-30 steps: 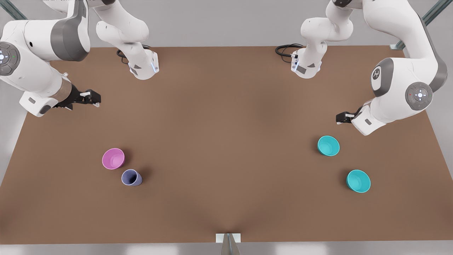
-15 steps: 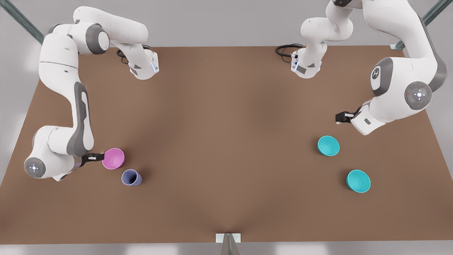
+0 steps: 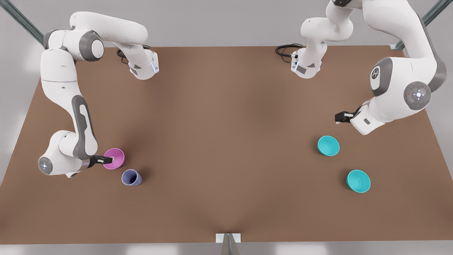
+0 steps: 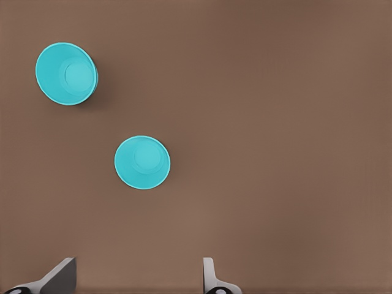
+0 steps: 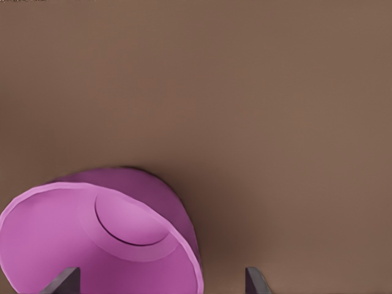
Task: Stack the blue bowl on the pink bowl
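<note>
Here the right gripper (image 3: 108, 160) stands at the rim of the pink bowl (image 3: 115, 158), on the side away from the lavender cup (image 3: 131, 177). In the right wrist view its two fingertips (image 5: 61, 280) are spread wide, one over the inside of the bowl and one outside the wall, and they grip nothing yet.

The left gripper (image 3: 340, 117) waits above the table (image 3: 226, 141), also open and empty, with one blue bowl (image 3: 328, 146) just below it and the second blue bowl (image 3: 358, 181) a little farther.

The bowls seem to be light, stiff and smooth plastic, so probably they slide or tip easily. I think the best hold is on the thin rim wall, one finger inside and one outside, with gentle closing.
</note>
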